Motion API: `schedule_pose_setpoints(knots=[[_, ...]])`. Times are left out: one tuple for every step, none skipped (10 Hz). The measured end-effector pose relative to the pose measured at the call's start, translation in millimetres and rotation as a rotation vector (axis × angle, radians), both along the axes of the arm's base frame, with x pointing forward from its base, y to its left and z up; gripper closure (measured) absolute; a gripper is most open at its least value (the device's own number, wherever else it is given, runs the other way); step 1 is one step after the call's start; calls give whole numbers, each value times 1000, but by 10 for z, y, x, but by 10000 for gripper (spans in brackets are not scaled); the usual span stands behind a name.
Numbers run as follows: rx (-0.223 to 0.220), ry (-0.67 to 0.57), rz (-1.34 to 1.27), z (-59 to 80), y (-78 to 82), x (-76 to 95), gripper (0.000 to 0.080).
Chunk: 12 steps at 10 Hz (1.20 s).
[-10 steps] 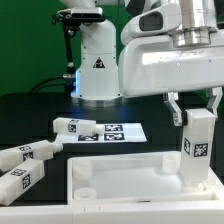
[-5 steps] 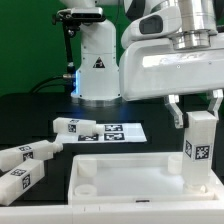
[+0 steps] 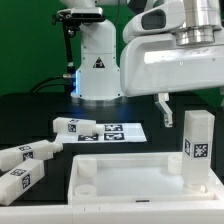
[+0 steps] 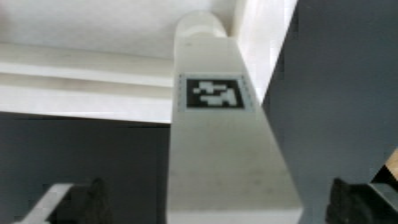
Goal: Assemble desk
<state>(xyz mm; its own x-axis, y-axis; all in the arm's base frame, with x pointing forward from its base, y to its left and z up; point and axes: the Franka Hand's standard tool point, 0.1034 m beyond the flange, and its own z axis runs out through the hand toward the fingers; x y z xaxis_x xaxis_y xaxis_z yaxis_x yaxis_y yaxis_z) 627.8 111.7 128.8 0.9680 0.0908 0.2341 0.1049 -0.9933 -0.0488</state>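
Leg [image 3: 197, 148] stands upright in a corner of the tabletop [image 3: 125, 178], at the exterior view's right, seemingly seated so it holds itself; jaws hang spread wide around it, gripping nothing. Three spare legs [image 3: 30, 152] lie apart.

I see a black table [image 3: 30, 108]. The white tabletop panel [image 3: 120, 160] lies across the lower centre of the frame. Three loose white legs [image 3: 28, 154] lie at lower left. The marker board [image 3: 118, 131] lies flat at centre, and the white robot base [image 3: 98, 72] stands above it in the frame.
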Motion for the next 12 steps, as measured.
schedule_pose_setpoints(knots=[[-7, 81, -12, 10, 10, 45, 156], [-12, 132, -13, -9, 7, 66, 156], [-19, 201, -15, -28, -9, 10, 151], [-21, 297, -31, -13, -9, -36, 151], [-10, 352, -53, 10, 17, 3, 150], [-5, 321, -60, 5, 26, 73, 150], [-6, 323, -59, -5, 26, 58, 150], [0, 327, -102, -6, 32, 57, 270], [6, 332, -185, -8, 39, 55, 410], [6, 334, -213, -9, 33, 55, 516], [12, 338, -285, -10, 37, 55, 516], [17, 330, -372, -17, 53, 61, 515]])
